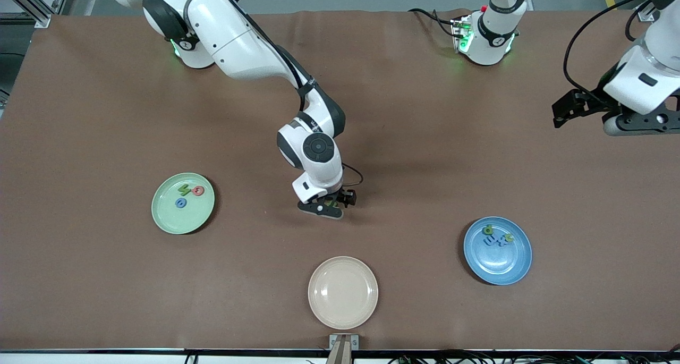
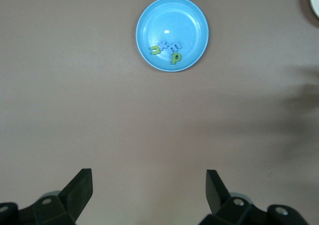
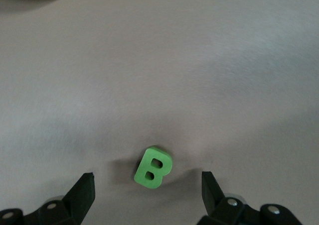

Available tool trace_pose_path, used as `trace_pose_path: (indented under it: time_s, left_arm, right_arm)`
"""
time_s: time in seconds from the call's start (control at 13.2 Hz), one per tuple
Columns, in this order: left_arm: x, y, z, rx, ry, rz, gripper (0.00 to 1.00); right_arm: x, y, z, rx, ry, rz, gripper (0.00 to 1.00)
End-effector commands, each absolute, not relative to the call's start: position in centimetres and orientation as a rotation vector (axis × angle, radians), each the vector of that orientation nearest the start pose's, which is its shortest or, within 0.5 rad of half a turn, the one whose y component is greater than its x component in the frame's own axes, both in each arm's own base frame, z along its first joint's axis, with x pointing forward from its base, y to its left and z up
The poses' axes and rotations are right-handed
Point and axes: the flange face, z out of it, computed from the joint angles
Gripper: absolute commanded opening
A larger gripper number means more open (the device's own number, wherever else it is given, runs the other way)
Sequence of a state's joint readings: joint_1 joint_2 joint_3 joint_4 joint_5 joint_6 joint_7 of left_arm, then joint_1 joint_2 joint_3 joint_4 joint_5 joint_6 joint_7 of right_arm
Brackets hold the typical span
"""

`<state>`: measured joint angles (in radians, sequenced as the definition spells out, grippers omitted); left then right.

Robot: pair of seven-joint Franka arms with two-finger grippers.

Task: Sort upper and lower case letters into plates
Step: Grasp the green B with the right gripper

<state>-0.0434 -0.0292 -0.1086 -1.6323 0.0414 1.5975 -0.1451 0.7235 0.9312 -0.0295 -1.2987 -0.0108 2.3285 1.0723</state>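
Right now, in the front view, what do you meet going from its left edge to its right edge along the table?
Mint green plate → right gripper over the green B → cream plate → blue plate → left gripper, waiting raised.

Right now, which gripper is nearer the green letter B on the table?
Right. The right gripper is low over the green B, fingers open either side of it. The left gripper waits raised at the left arm's table end.
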Motion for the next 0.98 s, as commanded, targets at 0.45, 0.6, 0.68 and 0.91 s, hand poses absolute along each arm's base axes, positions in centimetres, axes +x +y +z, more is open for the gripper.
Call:
trace_pose_path:
  time_s: [0.45,0.6,0.68,0.91]
  left_arm:
    - [53.1,-8.4,62.2,-3.106,-0.002,-0.031,1.00]
    - [53.3,-8.7,61.9,-3.108,0.006,-0.028,1.00]
    - [53.4,-8.9,61.9,-3.107,0.011,-0.033,1.00]
    - [53.5,-9.1,62.1,-3.111,0.015,-0.047,1.00]
  right_arm:
    - [57.9,48.4,16.8,-2.893,1.138,-0.097,0.67]
    - [57.8,48.6,16.6,-2.882,1.152,-0.082,0.60]
    - [57.5,49.0,16.6,-2.878,1.152,-0.071,0.56]
    - [57.1,49.4,16.7,-2.878,1.139,-0.055,0.36]
